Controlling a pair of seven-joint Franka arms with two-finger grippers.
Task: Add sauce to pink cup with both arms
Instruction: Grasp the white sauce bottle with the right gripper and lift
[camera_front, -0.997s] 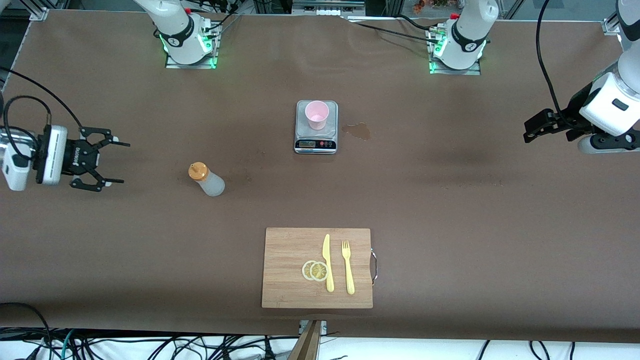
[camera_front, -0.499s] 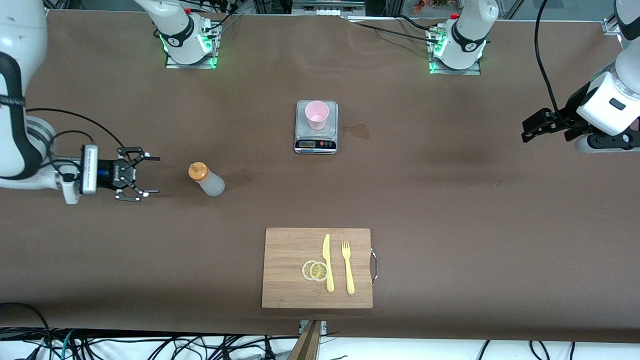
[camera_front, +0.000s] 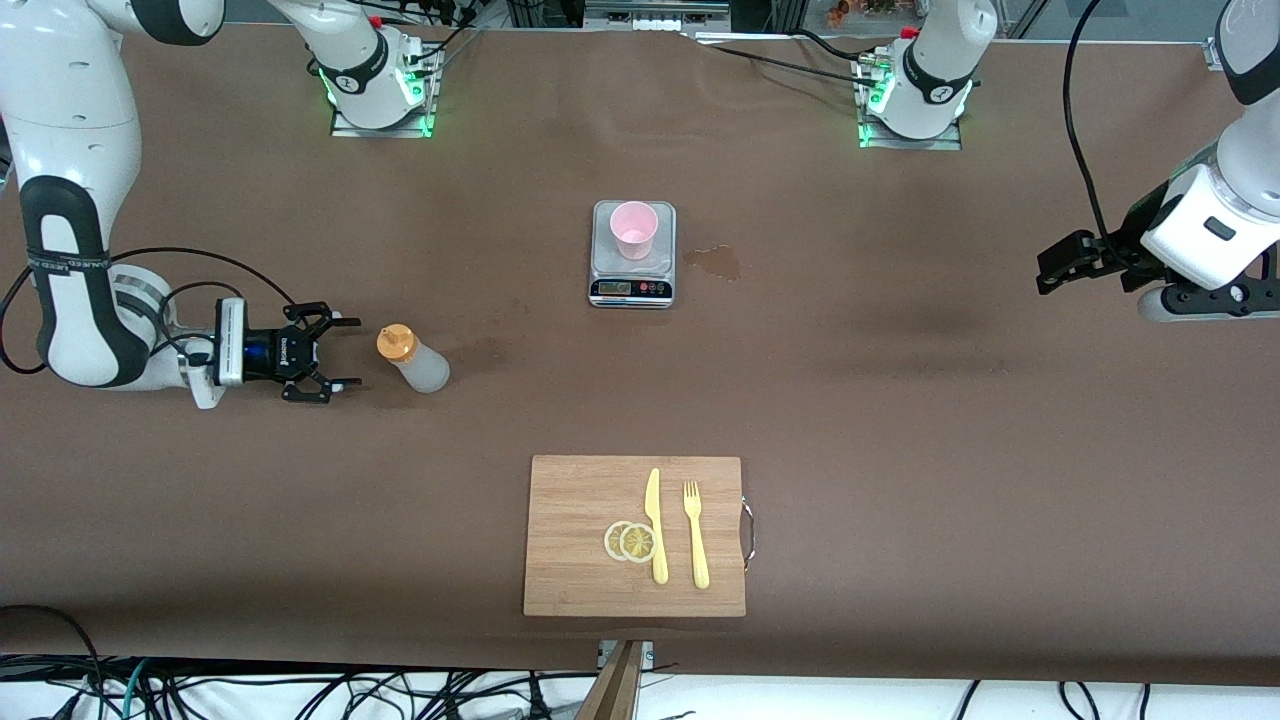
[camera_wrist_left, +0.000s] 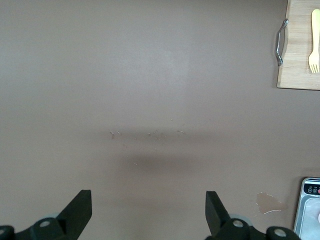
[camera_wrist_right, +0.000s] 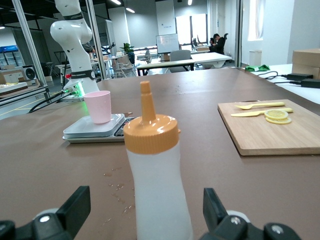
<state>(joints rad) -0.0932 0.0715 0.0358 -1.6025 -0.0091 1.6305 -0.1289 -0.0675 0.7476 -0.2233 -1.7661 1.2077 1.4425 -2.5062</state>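
The sauce bottle (camera_front: 412, 360), frosted white with an orange nozzle cap, stands upright on the brown table toward the right arm's end. My right gripper (camera_front: 345, 352) is open, low over the table, just short of the bottle and pointing at it. In the right wrist view the bottle (camera_wrist_right: 155, 170) fills the middle between the spread fingertips of that gripper (camera_wrist_right: 145, 212). The pink cup (camera_front: 634, 230) stands on a small scale (camera_front: 632, 285), also in the right wrist view (camera_wrist_right: 98, 106). My left gripper (camera_front: 1050, 265) is open and empty over the left arm's end of the table, also in its own view (camera_wrist_left: 148, 212).
A wooden cutting board (camera_front: 580, 500) with a yellow knife (camera_front: 655, 525), a yellow fork (camera_front: 695, 535) and lemon slices (camera_front: 630, 541) lies nearer the front camera than the scale. A wet stain (camera_front: 715, 262) marks the table beside the scale.
My right gripper has come down and moved along the table toward the bottle, ending just short of it. The left gripper has shifted only slightly.
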